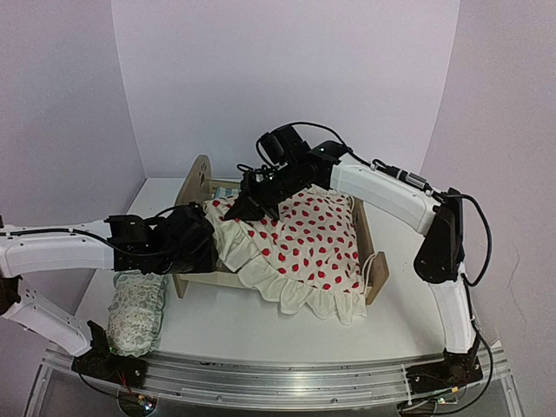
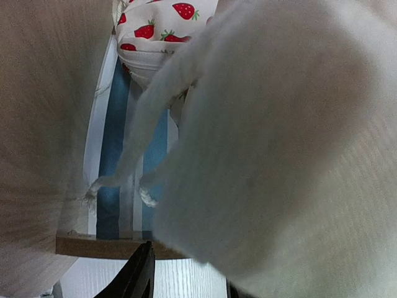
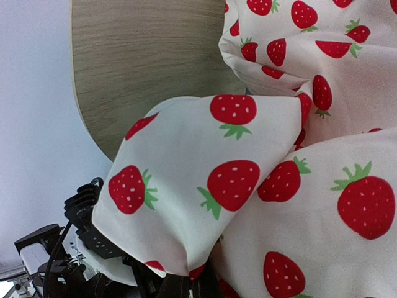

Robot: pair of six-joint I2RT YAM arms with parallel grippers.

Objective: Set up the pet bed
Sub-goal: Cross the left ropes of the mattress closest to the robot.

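pet bed, mid-surface, headboard far-left, draped with strawberry blanket; right tool clamped on the blanket corner by the headboard, seemingly to spread it; left tool at the near-left ruffle, grip hidden, cannot tell; pillow lying near-left.

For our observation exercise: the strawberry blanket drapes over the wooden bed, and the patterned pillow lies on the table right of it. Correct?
No: the pillow lies on the table left of the bed, as the top external view shows. The blanket does drape over the bed.
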